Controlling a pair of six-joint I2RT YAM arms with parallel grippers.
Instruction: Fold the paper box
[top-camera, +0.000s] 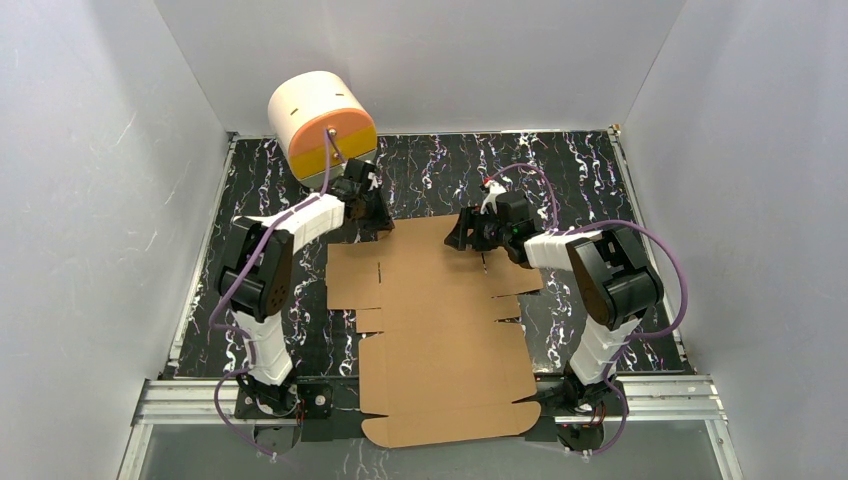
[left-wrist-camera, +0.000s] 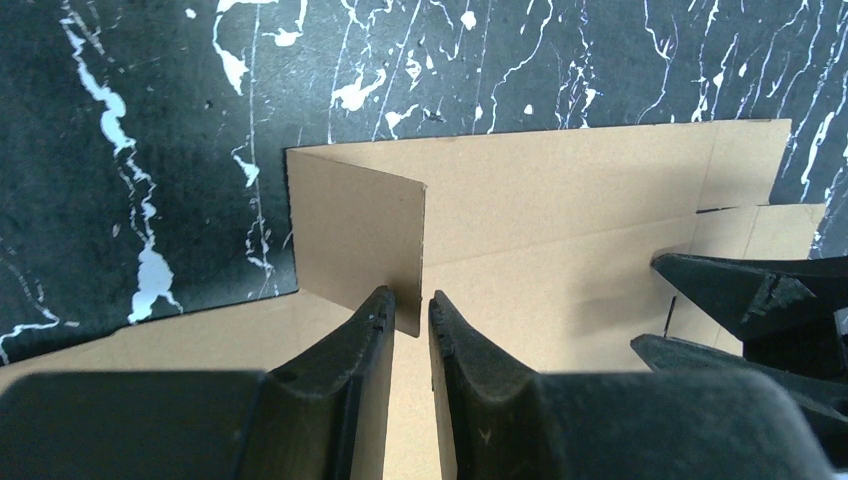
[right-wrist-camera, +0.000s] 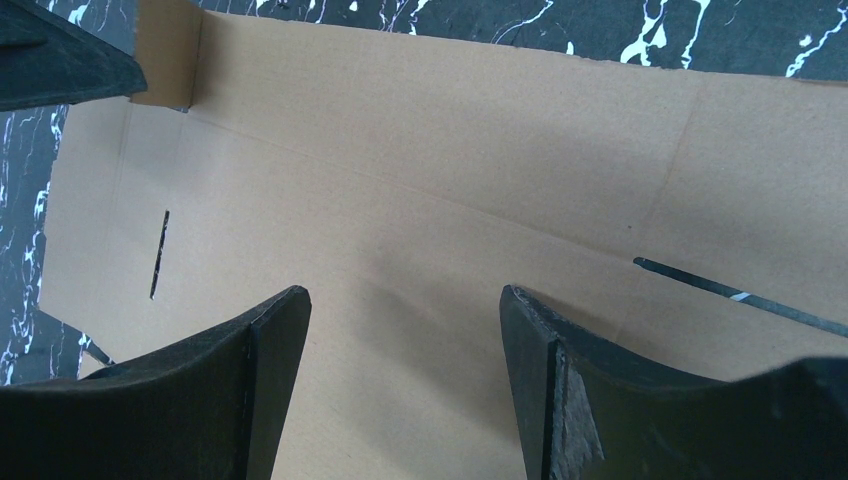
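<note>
The paper box (top-camera: 440, 320) is a flat brown die-cut cardboard sheet lying on the black marbled table. My left gripper (top-camera: 380, 222) is at the sheet's far left corner. In the left wrist view it (left-wrist-camera: 412, 300) is nearly closed on a small flap (left-wrist-camera: 355, 240) that stands upright off the sheet (left-wrist-camera: 560, 230). My right gripper (top-camera: 455, 238) hovers over the sheet's far right part. In the right wrist view it (right-wrist-camera: 405, 295) is wide open and empty above bare cardboard (right-wrist-camera: 420, 150), with a slit (right-wrist-camera: 158, 255) to its left.
A cream cylindrical cabinet with orange and yellow drawers (top-camera: 320, 125) stands at the back left, close behind my left arm. White walls enclose the table on three sides. The sheet's near end overhangs the metal rail (top-camera: 200, 395) between the arm bases.
</note>
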